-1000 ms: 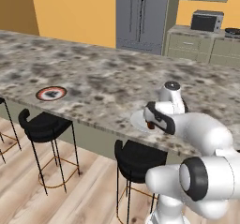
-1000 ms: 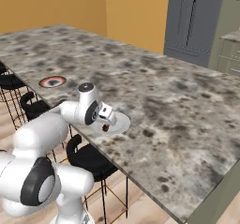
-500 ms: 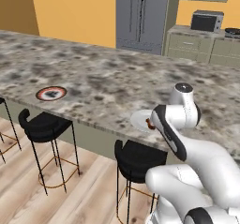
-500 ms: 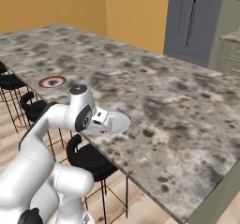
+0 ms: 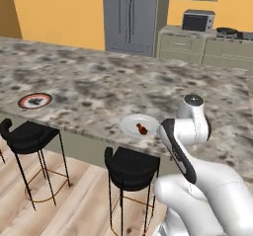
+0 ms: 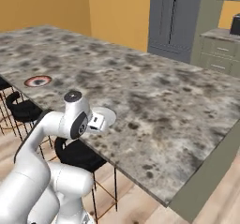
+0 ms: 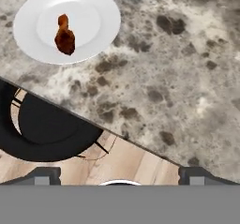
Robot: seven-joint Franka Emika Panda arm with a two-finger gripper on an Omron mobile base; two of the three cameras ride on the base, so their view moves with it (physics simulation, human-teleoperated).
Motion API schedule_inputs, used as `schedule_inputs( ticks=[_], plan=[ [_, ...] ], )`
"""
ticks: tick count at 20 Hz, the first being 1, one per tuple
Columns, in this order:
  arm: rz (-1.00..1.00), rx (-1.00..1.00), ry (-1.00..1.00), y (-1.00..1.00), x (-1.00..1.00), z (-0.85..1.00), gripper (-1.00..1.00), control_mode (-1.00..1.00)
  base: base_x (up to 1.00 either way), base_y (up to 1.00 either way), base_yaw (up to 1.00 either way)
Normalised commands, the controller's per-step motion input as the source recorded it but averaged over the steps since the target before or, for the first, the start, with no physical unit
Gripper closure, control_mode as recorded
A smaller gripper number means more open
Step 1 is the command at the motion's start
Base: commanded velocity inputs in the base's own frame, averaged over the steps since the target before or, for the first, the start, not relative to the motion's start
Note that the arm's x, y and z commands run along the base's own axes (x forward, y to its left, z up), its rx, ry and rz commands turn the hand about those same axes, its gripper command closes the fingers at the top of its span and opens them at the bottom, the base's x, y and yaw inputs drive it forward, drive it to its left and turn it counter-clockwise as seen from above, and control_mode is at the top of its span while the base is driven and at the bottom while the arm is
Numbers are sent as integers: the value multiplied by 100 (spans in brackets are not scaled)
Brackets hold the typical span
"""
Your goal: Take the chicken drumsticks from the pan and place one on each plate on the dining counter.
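White and shallow, the near plate (image 7: pixel 65 24) sits close to the near edge of the granite counter (image 5: pixel 99 87) and holds one chicken drumstick (image 7: pixel 64 35); the red-rimmed plate (image 5: pixel 34 100) lies well to its left near the same edge, with something dark at its centre that I cannot make out. Above the counter edge just right of the white plate, the arm is folded back with the tool (image 7: pixel 119 174) pointing down, its fingers (image 7: pixel 44 175) spread wide apart and gripping nothing. Below that edge stands a black stool (image 5: pixel 131 166).

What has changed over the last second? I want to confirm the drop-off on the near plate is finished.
The arm has pulled back from the white plate toward the counter edge, and the gripper now hangs open and empty. The plate, partly hidden by the arm a second ago, is now uncovered, with one drumstick lying on it. The red-rimmed plate and the dining counter stayed as they were.
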Motion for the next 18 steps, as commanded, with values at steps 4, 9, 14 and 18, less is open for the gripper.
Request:
schedule_inputs(
  ticks=[4,9,14,18],
  plan=[
    [0,0,0,0,0,0,-100,100,-42,-76,-41],
    [0,0,0,0,0,0,-100,100,-28,-85,-43],
    [0,0,0,0,0,0,-100,100,-6,-89,-51],
    [0,0,0,0,0,0,-100,100,26,-87,-33]
  ],
)
